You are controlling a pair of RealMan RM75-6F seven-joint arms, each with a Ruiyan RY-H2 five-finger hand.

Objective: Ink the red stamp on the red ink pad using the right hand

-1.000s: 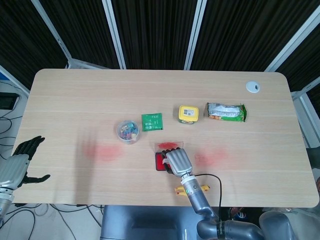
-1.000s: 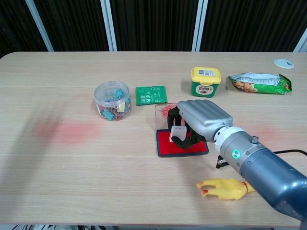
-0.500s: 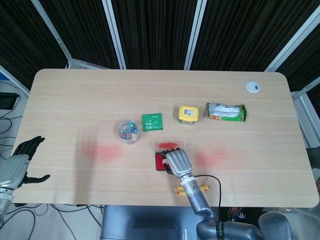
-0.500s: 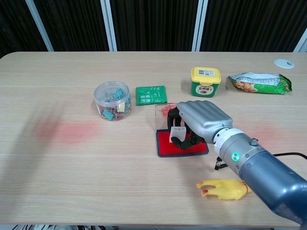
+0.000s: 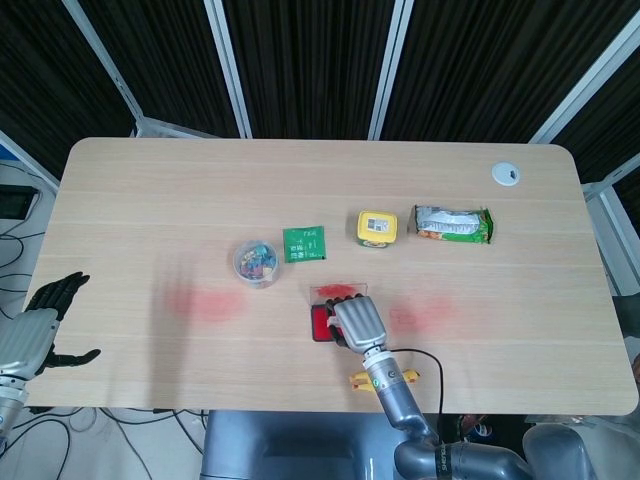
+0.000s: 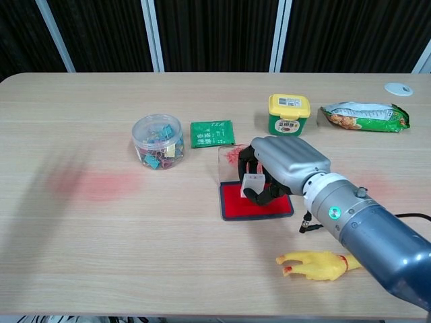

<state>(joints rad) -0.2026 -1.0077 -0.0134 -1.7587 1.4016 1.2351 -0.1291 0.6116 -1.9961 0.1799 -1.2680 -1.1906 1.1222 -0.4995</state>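
Note:
The red ink pad (image 6: 252, 204) lies open in its black tray at the table's front middle, its clear lid (image 6: 227, 165) standing behind it. My right hand (image 6: 286, 163) curls over the pad and holds the stamp (image 6: 254, 183), whose pale body shows between the black fingers just above the red surface. From the head view the right hand (image 5: 358, 322) covers most of the ink pad (image 5: 320, 322) and hides the stamp. My left hand (image 5: 38, 325) hangs off the table's left front corner, fingers apart and holding nothing.
A tub of coloured clips (image 6: 157, 140) and a green packet (image 6: 212, 133) sit left of the pad. A yellow-lidded jar (image 6: 288, 115) and a snack bag (image 6: 364, 116) stand behind. A yellow rubber chicken (image 6: 315, 264) lies near the front edge, beside my right forearm.
My right hand has hardly moved and still holds the stamp over the red pad. The left hand has not moved.

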